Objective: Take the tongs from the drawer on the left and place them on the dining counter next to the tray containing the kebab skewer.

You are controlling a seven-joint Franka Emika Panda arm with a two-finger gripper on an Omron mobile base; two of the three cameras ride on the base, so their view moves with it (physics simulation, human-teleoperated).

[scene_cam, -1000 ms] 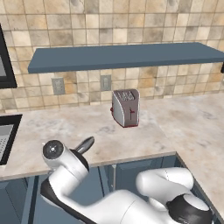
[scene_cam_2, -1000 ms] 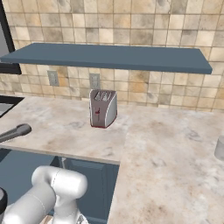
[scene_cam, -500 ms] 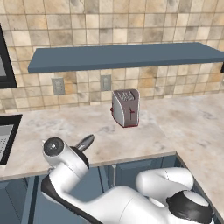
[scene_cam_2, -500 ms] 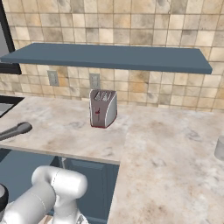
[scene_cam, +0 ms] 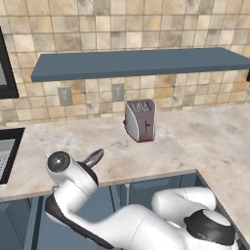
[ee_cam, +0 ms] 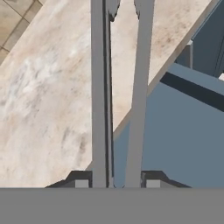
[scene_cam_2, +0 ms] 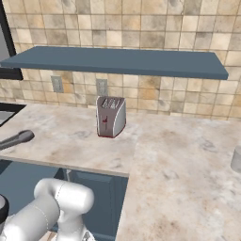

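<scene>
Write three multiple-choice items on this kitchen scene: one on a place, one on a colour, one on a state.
1. Where does the silver toaster stand?
A. on the beige counter
B. on the shelf
C. in a drawer

2. What colour is the wall shelf?
A. red
B. slate blue
C. white

3. What is the gripper doing?
A. hanging open
B. pinching a spoon
C. holding long grey metal tongs

Answers: 1 A, it sits on the stone; 2 B, both base views show it; 3 C, two arms run up between the fingertips.
</scene>
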